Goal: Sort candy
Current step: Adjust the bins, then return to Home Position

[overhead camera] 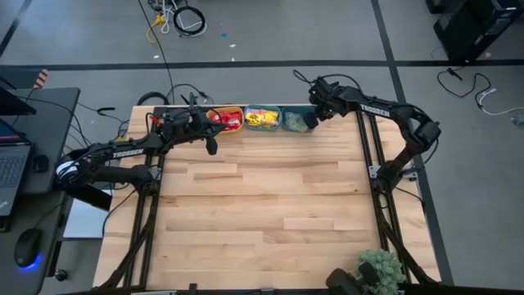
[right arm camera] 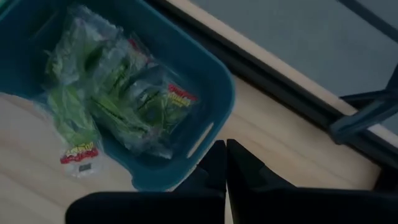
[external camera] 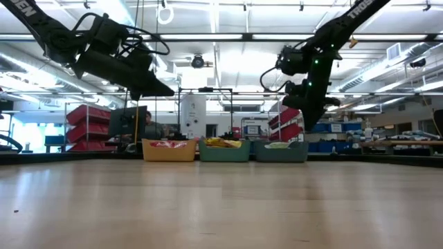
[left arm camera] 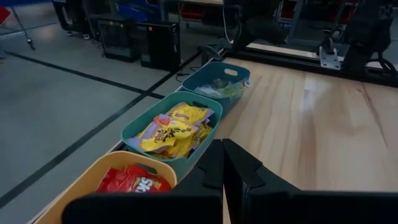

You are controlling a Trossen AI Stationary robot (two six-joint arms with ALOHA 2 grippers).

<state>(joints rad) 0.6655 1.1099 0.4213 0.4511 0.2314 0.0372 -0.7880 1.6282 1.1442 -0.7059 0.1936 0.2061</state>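
The right hand (overhead camera: pixel 312 121), clenched and empty, hovers by the teal bowl (right arm camera: pixel 214 93) of green candy (right arm camera: pixel 118 93): light, crinkly, slippery packets, best pinched at a flat edge.

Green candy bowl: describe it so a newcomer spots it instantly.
Three small bowls sit in a row along the far edge of the wooden table. The teal bowl nearest the right gripper holds pale green clear packets; the middle teal bowl holds yellow packets, the orange bowl red ones.
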